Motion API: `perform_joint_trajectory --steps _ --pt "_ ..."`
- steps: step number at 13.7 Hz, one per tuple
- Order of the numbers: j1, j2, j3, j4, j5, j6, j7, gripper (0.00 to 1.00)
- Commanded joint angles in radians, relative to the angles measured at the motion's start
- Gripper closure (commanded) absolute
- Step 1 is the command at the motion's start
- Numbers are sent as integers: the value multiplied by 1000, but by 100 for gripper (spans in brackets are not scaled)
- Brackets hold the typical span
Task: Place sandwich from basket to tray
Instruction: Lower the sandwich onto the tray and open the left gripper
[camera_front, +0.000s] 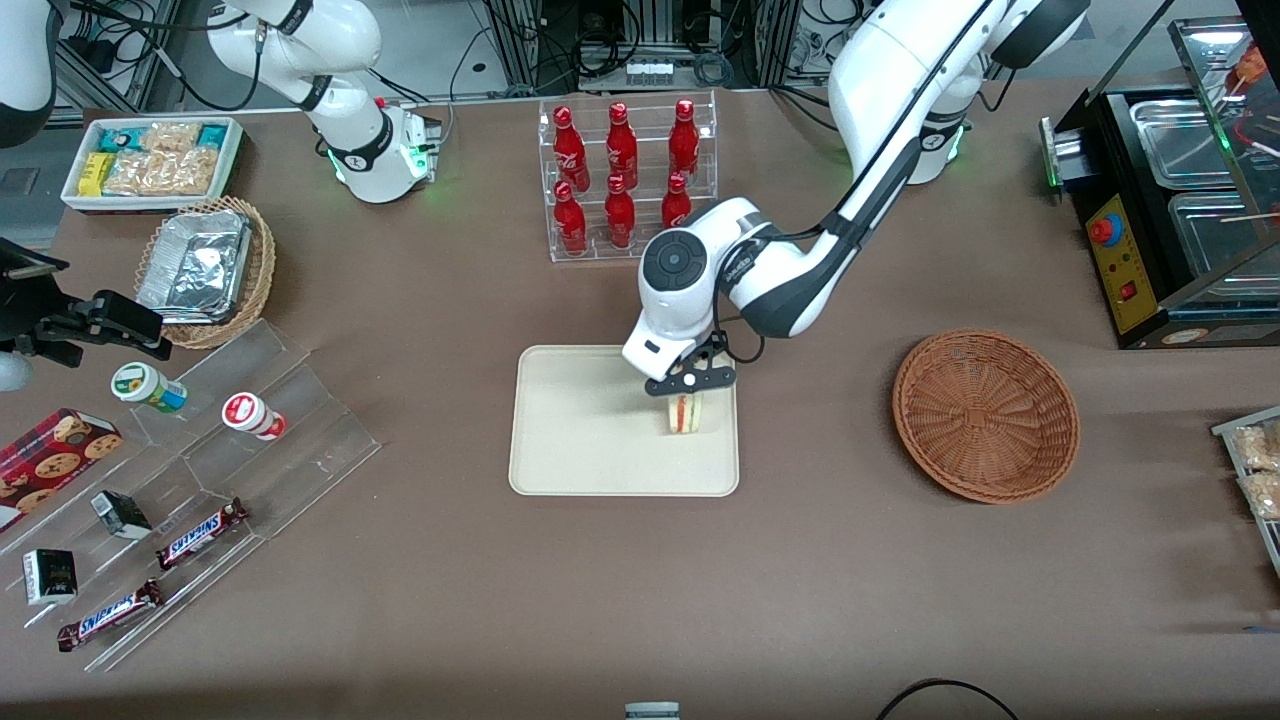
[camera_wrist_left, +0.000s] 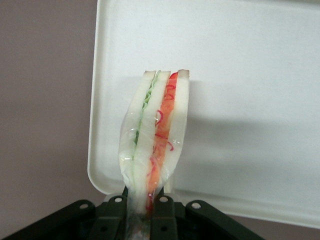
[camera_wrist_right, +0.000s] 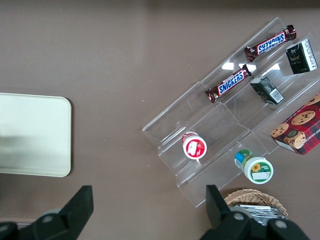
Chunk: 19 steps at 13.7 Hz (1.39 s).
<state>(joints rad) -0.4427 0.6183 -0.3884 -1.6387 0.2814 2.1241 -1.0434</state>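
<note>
The left arm's black jaws (camera_front: 687, 392) are pinched on the small triangular wedge sandwich of pale white bread (camera_front: 683, 412), gripping its wrapped end. In the left wrist view the sandwich (camera_wrist_left: 154, 135) stands on edge with green filling in one layer and red in the other, over the flat cream-beige rectangular tray (camera_wrist_left: 240, 100). From the front the sandwich is over the tray (camera_front: 580, 440) at its end toward the working arm; it is still held above the tray.

The round reddish-brown woven wicker basket (camera_front: 986, 415) sits well apart from the tray, toward the working arm's end of the brown desk (camera_front: 800, 580).

A clear rack of 6 red bottles (camera_front: 625, 180) stands farther from the front camera than the tray. Toward the parked arm's end are a lighter tan wicker basket with foil containers (camera_front: 205, 270), a white bin of snack packets (camera_front: 150, 160) and a clear stepped stand (camera_front: 240, 440) with 2 Snickers bars (camera_front: 200, 532). A black machine with metal pans (camera_front: 1170, 200) is cut off at the working arm's end.

Only the front view shows the wicker basket and bottles. The right wrist view shows two tray corners (camera_wrist_right: 35, 135) and the stepped stand (camera_wrist_right: 220, 125) from above. The wrist view hides the jaw tips under the wrapping.
</note>
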Motion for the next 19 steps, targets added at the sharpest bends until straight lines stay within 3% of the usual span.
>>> perform_joint_trajectory --steps 1,7,8,10,11,12,19 --pt "-10 41 5 34 41 17 -10 100" --pt "-22 86 29 59 41 60 -12 100" --pt "-21 84 29 59 41 60 -12 89" --pt "-19 86 29 59 42 60 -9 28" --pt "-19 83 29 59 45 60 -9 11" --pt "-19 80 29 59 56 60 -10 1" --pt "-11 32 28 50 55 25 -12 0"
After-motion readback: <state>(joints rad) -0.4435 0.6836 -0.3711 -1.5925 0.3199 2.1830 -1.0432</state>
